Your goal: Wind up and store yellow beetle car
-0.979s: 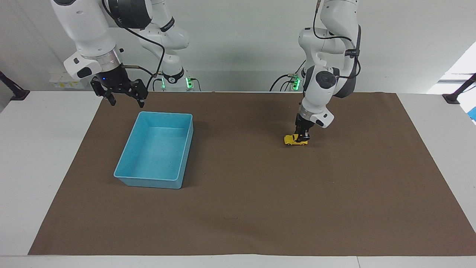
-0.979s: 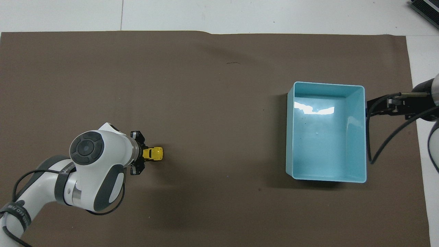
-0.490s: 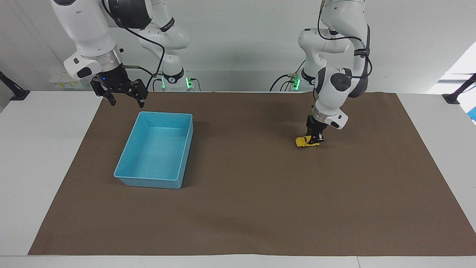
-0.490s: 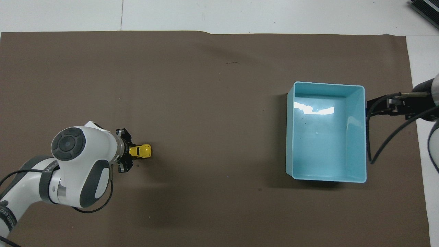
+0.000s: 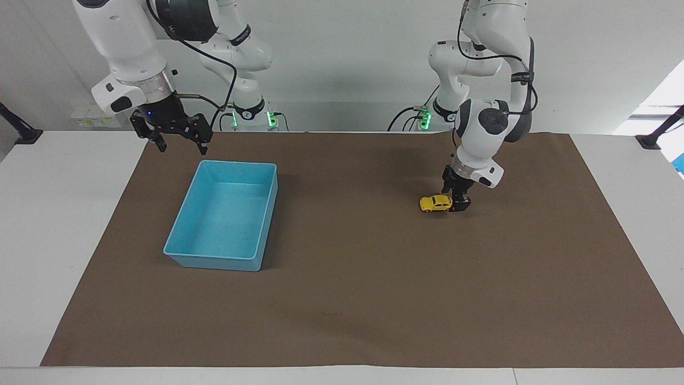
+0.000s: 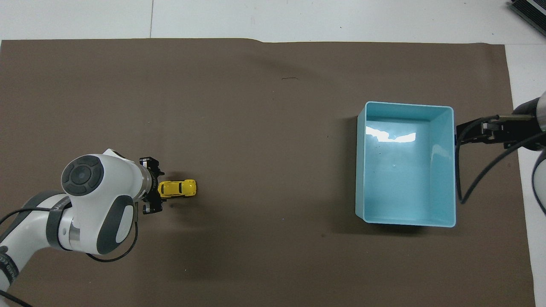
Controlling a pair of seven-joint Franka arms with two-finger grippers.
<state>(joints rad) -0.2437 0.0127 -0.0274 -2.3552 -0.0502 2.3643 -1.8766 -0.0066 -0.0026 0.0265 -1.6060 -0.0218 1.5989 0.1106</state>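
yellow beetle car [image 5: 435,203]: just 1, tiny thing
blue bin [image 5: 223,216]: 1
brown mat [image 5: 374,299]: 1, under everything
robot arms: 2
grippers: 2, the left gripper [image 5: 458,203] and the right gripper [image 5: 179,140]

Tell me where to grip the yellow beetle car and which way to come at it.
Grip the yellow beetle car across its two long flanks at mid-body, coming straight down from above. It sits upright on its wheels, its length running along the table toward the blue bin, so the rounded roof gives little hold, while the flatter sides probably suit the left claw beside it.
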